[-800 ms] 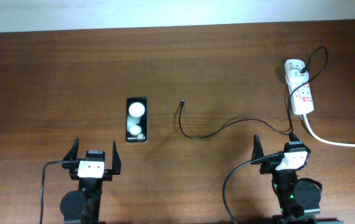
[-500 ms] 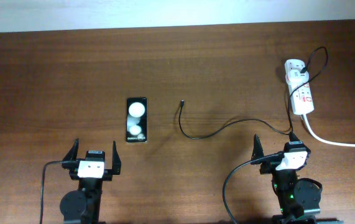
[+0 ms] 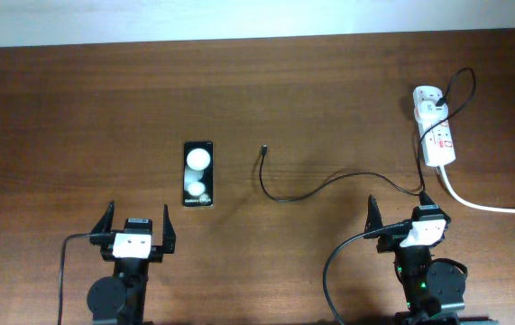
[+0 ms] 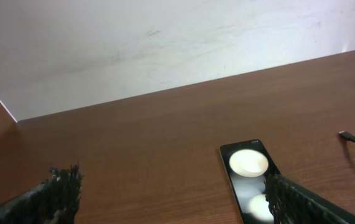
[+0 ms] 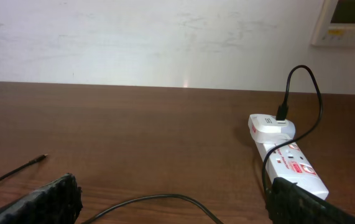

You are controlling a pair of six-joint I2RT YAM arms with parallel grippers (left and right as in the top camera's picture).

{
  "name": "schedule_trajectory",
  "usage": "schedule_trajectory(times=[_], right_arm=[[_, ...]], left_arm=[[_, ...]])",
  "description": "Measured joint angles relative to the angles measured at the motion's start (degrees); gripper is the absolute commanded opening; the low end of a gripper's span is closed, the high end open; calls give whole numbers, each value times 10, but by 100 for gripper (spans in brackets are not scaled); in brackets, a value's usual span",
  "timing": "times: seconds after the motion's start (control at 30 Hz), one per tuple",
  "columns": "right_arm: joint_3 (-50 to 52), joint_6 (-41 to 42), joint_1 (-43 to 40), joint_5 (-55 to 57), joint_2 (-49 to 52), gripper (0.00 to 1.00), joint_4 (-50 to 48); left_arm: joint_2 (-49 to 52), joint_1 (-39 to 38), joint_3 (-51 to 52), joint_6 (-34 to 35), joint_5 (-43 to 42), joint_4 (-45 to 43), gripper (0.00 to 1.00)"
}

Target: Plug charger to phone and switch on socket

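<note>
The black phone [image 3: 197, 173] lies flat left of centre, its two white round patches facing up; the left wrist view shows the phone [image 4: 247, 171] just ahead of the right finger [image 4: 298, 202]. The charger cable [image 3: 329, 184] snakes from its tip [image 3: 264, 150] rightward to the plug block on the white socket [image 3: 436, 126]. My left gripper [image 3: 137, 219] stands open and empty near the front edge, below the phone. My right gripper [image 3: 400, 209] is also open and empty, with the cable [image 5: 158, 199] lying between its fingers and the socket [image 5: 289, 160] ahead to the right.
A thick white cord [image 3: 487, 206] runs from the socket off the right edge. The arms' own black cables [image 3: 334, 262] loop near the front edge. A white wall unit [image 5: 346, 22] hangs behind the table at upper right.
</note>
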State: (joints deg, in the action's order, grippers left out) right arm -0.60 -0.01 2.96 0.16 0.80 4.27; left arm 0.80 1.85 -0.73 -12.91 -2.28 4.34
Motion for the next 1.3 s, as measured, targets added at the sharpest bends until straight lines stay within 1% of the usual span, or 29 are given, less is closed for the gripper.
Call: schedule_trajectory(times=[1.3], right_arm=[[0,0,0,0,0,99,0]], left_arm=[[0,0,0,0,12,2,99]])
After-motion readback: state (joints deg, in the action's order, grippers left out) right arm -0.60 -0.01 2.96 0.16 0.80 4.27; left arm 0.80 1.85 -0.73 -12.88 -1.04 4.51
